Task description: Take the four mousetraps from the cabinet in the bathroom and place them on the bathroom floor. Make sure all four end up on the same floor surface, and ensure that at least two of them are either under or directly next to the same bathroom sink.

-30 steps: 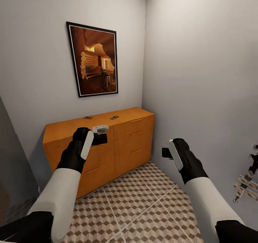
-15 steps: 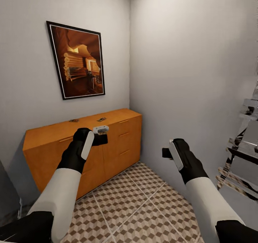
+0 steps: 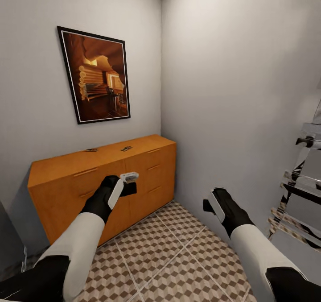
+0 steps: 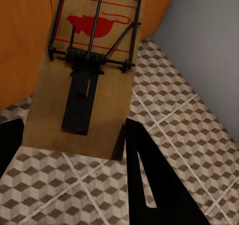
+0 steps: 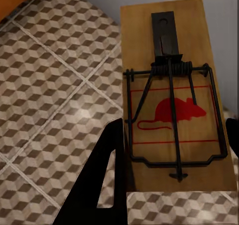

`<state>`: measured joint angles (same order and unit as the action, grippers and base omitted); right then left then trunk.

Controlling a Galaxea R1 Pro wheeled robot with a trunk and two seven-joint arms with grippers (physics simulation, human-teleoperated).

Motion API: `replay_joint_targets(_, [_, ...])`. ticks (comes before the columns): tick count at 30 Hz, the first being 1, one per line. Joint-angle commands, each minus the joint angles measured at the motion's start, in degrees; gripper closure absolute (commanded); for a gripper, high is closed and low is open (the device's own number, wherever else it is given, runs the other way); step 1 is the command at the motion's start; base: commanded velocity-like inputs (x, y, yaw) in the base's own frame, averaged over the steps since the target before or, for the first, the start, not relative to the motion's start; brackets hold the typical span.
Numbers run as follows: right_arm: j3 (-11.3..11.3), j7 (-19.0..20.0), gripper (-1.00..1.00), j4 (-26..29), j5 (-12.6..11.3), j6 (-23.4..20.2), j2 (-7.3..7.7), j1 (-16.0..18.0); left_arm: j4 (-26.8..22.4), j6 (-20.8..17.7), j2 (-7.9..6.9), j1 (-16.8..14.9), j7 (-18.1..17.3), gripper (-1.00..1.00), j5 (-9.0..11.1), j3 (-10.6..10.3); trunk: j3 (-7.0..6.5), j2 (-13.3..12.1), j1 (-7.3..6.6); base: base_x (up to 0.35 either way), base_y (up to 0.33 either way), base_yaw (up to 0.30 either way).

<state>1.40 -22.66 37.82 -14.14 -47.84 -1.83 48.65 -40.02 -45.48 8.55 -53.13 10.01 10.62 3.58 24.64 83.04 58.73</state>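
The orange-brown cabinet (image 3: 80, 184) stands against the wall under a framed picture. Two small dark mousetraps (image 3: 91, 150) (image 3: 126, 148) lie on its flat top. My left gripper (image 3: 130, 187) hangs in front of the cabinet's doors. In the left wrist view it (image 4: 72, 125) is shut on a wooden mousetrap (image 4: 84, 70) with a red mouse print. My right gripper (image 3: 206, 205) is low near the right wall, over the bathroom floor (image 3: 169, 257). In the right wrist view it (image 5: 175, 122) is shut on another mousetrap (image 5: 174, 60). The sink is out of view.
A framed brown picture (image 3: 96, 74) hangs above the cabinet. The room's corner is right of the cabinet, with a bare grey wall (image 3: 232, 92). A chrome rack-like fixture (image 3: 303, 190) stands at the right edge. Patterned floor tiles stretch between me and the cabinet.
The view swung right a second ago, then held still. Both arms have since lowered: the left gripper moved down and right with its mousetrap, and the right gripper dropped a little with its own.
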Motion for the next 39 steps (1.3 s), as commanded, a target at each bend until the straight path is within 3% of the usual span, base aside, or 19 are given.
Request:
replay_joint_targets(1, [0.28,-0.54,1.0,-2.15,-0.63,1.78,0.33,0.04,2.42,1.89,-0.01,-0.04,0.35,1.0,0.41,0.13,0.07,0.04,0.0,0.0,0.0,0.0])
replay_joint_targets(10, [0.52,0.22,1.0,-14.82,-0.01,11.8,0.75,0.0,15.49,11.26,-1.24,-0.04,0.36,1.0,0.19,0.11,0.07,0.04,0.0,0.0,0.0,0.0])
replay_joint_targets(13, [0.53,2.1,1.0,-22.5,2.93,19.02,0.77,-0.17,21.5,16.93,-1.9,-0.04,0.36,1.0,0.19,0.11,0.07,0.04,0.0,0.0,0.0,0.0])
replay_joint_targets(14, [0.48,4.73,1.0,-29.7,6.8,26.26,0.71,-0.26,26.21,20.73,-2.01,-0.04,0.33,1.0,0.19,0.11,0.07,0.04,0.0,0.0,0.0,0.0])
replay_joint_targets(17, [0.46,7.61,1.0,-35.7,9.0,31.14,0.7,-0.3,30.41,23.25,-1.87,-0.04,0.29,1.0,0.25,0.11,0.07,0.04,0.0,0.0,0.0,0.0])
replay_joint_targets(18, [0.45,9.57,1.0,-38.0,9.63,33.61,0.74,-0.26,34.85,26.01,-1.64,-0.04,0.28,1.0,0.23,0.07,0.07,0.04,0.0,0.0,0.0,0.0])
replay_joint_targets(24, [0.45,11.35,1.0,-39.39,10.01,35.66,0.76,-0.23,39.17,32.65,-1.23,1.94,0.24,1.0,0.14,-0.03,0.07,0.04,0.0,0.0,0.0,0.0])
replay_joint_targets(32, [0.34,11.94,1.0,-39.64,9.46,35.96,0.81,-2.19,39.77,34.3,-0.89,5.69,0.27,1.0,-2.02,-0.06,0.06,0.04,0.0,0.0,0.0,-0.009])
replay_joint_targets(39, [0.31,12.44,1.0,-39.66,9.32,36.05,0.63,-4.89,39.79,34.62,-0.88,8.41,0.33,1.0,-3.47,-0.06,-0.04,0.04,0.0,0.0,0.0,-0.204])
